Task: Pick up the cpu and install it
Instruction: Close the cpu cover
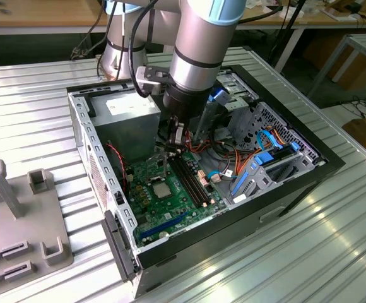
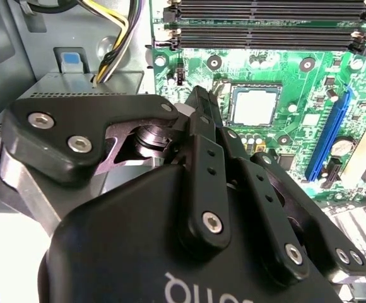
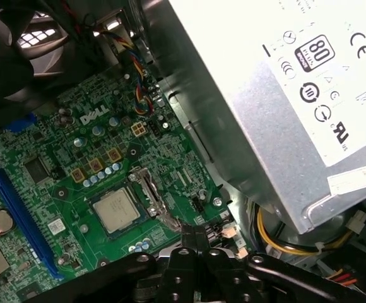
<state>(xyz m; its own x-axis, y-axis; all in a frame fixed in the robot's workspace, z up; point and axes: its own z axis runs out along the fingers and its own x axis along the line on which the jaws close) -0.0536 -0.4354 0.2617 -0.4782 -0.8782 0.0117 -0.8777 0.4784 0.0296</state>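
The cpu (image 1: 159, 189), a small square with a dull grey centre, lies flat in its socket on the green motherboard (image 1: 170, 211). Both wrist views show the cpu (image 2: 253, 105) (image 3: 115, 210) bare, with the socket's metal hold-down plate (image 3: 150, 192) standing up along one side. My gripper (image 1: 175, 150) hangs inside the case, just above the board beside the socket on the power-supply side. Its black fingers (image 2: 203, 126) are drawn together at the tip, close to the end of the metal plate. The gripper (image 3: 194, 235) is apart from the cpu.
The grey power-supply box (image 1: 129, 110) (image 3: 284, 95) stands right beside the gripper. Long black memory slots (image 1: 192, 180) (image 2: 265, 25) run beside the socket, and a blue slot (image 3: 19, 214) lies further off. Drive cages and cables (image 1: 259, 158) fill the case's far end. A grey fixture (image 1: 19, 214) sits outside.
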